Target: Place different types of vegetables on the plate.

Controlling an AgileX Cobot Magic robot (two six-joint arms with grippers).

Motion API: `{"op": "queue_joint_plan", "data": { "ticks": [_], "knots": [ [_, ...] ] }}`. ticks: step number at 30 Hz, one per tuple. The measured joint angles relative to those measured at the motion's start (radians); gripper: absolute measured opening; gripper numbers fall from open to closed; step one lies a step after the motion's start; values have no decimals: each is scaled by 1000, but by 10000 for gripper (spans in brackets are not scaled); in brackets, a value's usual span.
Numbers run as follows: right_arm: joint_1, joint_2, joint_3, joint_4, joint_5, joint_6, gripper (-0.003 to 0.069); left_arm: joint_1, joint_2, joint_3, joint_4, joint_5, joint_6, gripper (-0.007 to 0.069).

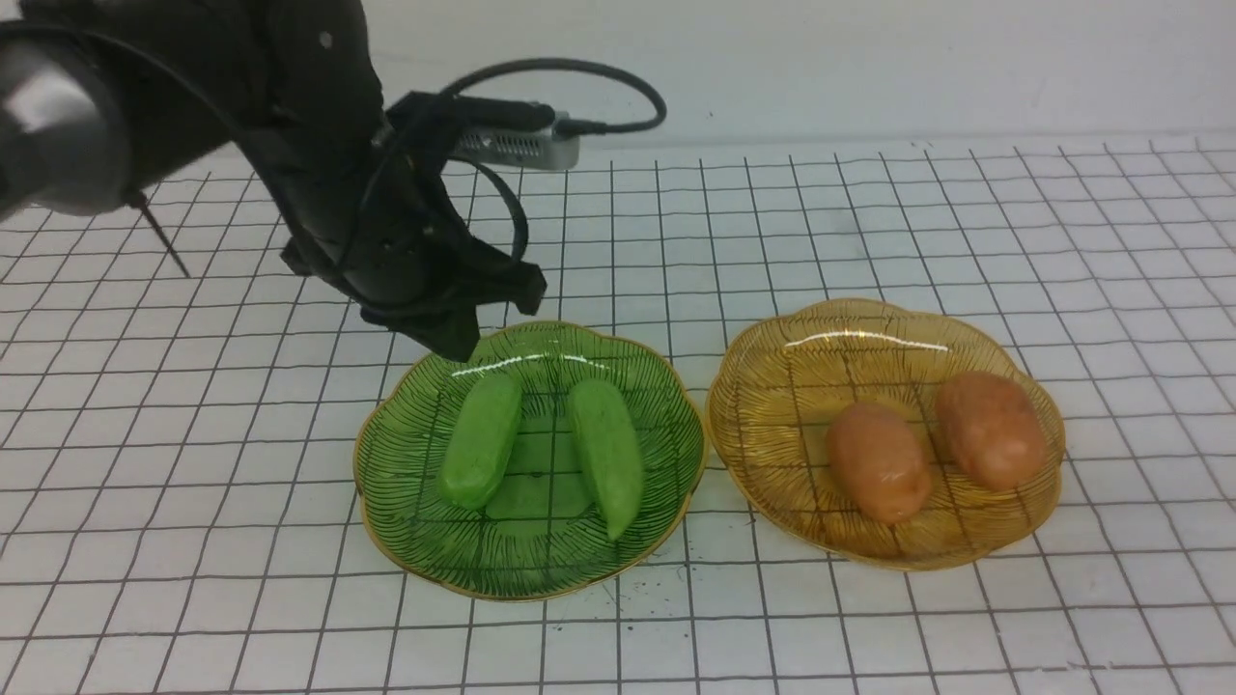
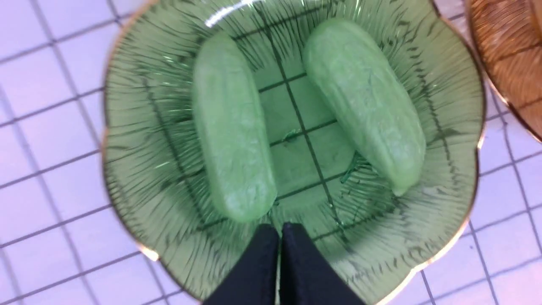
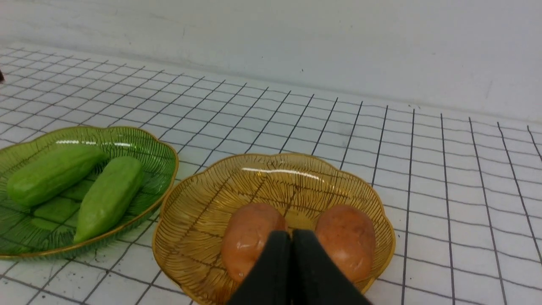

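L arm: seen in front view coming in from upper left, slanted down toward table centre. Wrist is pitched down, w/ a cable (image 1: 579, 72) looped above it.
L gripper (image 1: 452, 346): fingers are pressed together, nothing is held. It is poised over the far-left rim of the green dish (image 1: 379, 483). In L wrist view its fingertips (image 2: 262, 250) are seen above the dish, just beside one cucumber's end; contact can't be told.
R gripper (image 3: 291, 237): shown in R wrist view only. Fingers are shut flat against each other, nothing is gripped. It is held high on the near side of the amber dish (image 1: 734, 454), in front of both potatoes. R arm pose can't be told.
Cucumbers: left cucumber (image 1: 481, 439) and right cucumber (image 1: 608, 456) are laid lengthwise in the green dish, apart, spreading wider toward the camera.
Potatoes: left potato (image 1: 877, 461) and right potato (image 1: 990, 430) are laid side by side in the amber dish, v. close together.
Dishes: set just beside each other on the gridded table (image 1: 966, 222).
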Motion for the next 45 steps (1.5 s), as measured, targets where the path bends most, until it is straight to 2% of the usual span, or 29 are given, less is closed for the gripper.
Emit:
{"op": "queue_joint_plan", "data": {
  "ticks": [10,18,29,38,45],
  "knots": [
    [0,-216,149,-5,15,0,-14,0,-123,0,-46,88,-1,-8],
    [-16,-333,288,-113,22,0,-14,0,-227,0,-46,110,-1,-8],
    [-120,-341,316,-162,27,0,-14,0,-420,0,-49,128,-1,-8],
    [-123,-341,316,-163,27,0,-14,0,-547,4,-37,131,2,-8],
    [-123,-341,316,-163,27,0,-14,0,-709,116,-23,133,2,-8]
  ]
}}
